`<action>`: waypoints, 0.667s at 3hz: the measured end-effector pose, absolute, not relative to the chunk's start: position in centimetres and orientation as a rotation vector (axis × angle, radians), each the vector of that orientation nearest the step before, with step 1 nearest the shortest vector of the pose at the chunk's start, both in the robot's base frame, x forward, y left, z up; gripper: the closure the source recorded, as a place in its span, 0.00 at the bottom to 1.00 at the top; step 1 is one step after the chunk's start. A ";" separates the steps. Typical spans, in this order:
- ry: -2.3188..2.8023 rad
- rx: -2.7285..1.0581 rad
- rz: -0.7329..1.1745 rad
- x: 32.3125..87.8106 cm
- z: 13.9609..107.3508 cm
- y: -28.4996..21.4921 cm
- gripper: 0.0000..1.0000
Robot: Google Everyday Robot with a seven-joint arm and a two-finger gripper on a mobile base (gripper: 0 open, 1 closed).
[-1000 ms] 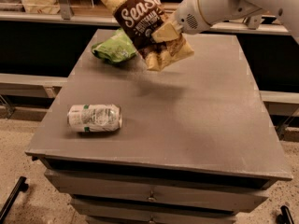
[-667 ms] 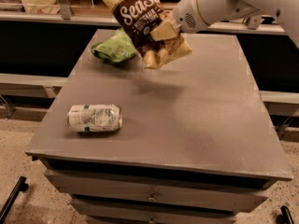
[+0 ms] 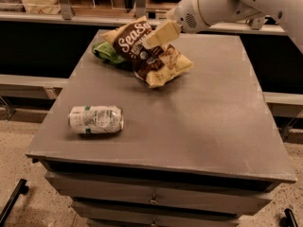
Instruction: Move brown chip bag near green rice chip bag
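Camera view: pincer (image 3: 161, 33) at far centre is open just above brown bag's upper part; bag's lower end rests on worktop (image 3: 189, 126), touching green bag (image 3: 107, 54) at left.

Grey worktop (image 3: 203, 122), drawer fronts (image 3: 151, 198) below its near edge.
- Brown chip bag (image 3: 150, 56): far-left part of the worktop, lying tilted, lower end on the surface, upper end towards the far edge.
- Green rice chip bag (image 3: 107, 53): by the far-left corner, touching the brown chip bag's left side and partly hidden behind it.
- Drink can (image 3: 96, 119): on its side near the left edge, towards the near-left corner, well apart from both bags.
- Gripper (image 3: 161, 34): open, just above the brown chip bag's upper part; white arm (image 3: 222, 3) reaching in from the far-right.
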State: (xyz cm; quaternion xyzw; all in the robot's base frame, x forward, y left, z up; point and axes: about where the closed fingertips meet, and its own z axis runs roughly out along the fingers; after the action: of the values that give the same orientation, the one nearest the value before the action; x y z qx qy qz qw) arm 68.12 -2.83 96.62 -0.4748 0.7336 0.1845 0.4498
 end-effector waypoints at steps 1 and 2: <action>1.821 -1.179 0.450 68.0 96.6 -3.2 0.00; 1.846 -1.196 0.423 67.5 96.4 -4.8 0.00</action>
State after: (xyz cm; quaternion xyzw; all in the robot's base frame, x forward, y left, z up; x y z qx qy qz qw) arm 67.53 -4.85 96.43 -0.4805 0.7419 0.1700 0.4356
